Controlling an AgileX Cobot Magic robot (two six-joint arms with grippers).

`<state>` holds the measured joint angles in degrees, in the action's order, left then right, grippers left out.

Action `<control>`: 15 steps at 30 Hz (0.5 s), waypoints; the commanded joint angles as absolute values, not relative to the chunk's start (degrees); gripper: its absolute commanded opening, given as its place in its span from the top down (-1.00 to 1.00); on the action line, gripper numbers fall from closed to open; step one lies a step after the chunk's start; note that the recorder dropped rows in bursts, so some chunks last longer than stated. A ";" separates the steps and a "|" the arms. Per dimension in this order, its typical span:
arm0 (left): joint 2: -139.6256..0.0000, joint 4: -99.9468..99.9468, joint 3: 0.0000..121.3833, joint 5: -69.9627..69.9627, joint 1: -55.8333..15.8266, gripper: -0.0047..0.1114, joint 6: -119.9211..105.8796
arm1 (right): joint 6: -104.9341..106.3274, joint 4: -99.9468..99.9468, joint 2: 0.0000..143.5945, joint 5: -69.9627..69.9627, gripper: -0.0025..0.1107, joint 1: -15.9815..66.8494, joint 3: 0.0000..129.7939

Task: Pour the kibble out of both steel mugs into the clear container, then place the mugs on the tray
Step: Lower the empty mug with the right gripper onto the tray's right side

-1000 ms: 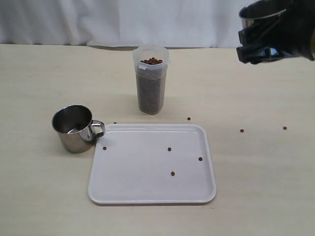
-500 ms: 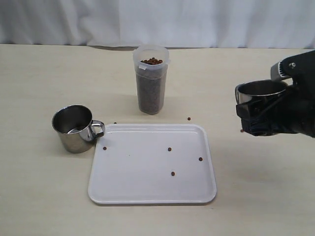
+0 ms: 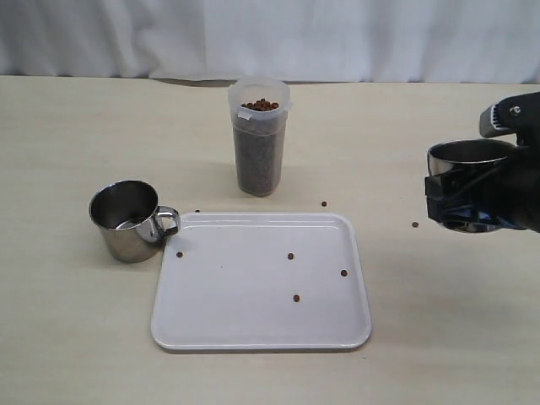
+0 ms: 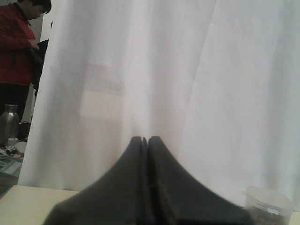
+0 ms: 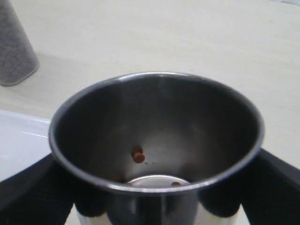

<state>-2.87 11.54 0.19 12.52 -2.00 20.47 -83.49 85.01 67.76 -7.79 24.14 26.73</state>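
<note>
One steel mug hangs upright above the table to the right of the tray, with my right gripper shut round its body. In the right wrist view this mug is nearly empty, with a pellet of kibble left inside. The other steel mug stands on the table at the tray's left edge, its handle towards the tray. The clear container behind the tray is full of kibble. The white tray holds no mug. My left gripper is shut on nothing and is out of the exterior view.
Loose pellets lie on the tray and on the table. A white curtain closes the table's far side. In the left wrist view a person in red stands beyond the curtain, and the container's rim shows low down.
My right gripper has come down with its mug from the upper right to well above the table, then shifted slightly right. The left mug, container and tray have not moved.
</note>
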 commanded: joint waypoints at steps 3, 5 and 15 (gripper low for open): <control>-2.53 11.26 0.00 12.40 -2.27 0.92 20.63 | -38.29 40.30 67.19 1.55 0.87 24.21 25.36; -2.53 11.26 0.00 12.40 -2.27 0.92 20.63 | -30.03 30.13 67.19 10.10 0.87 24.97 22.14; -2.53 11.26 0.00 12.40 -2.27 0.92 20.63 | -1.97 19.56 69.66 46.04 0.87 25.27 8.18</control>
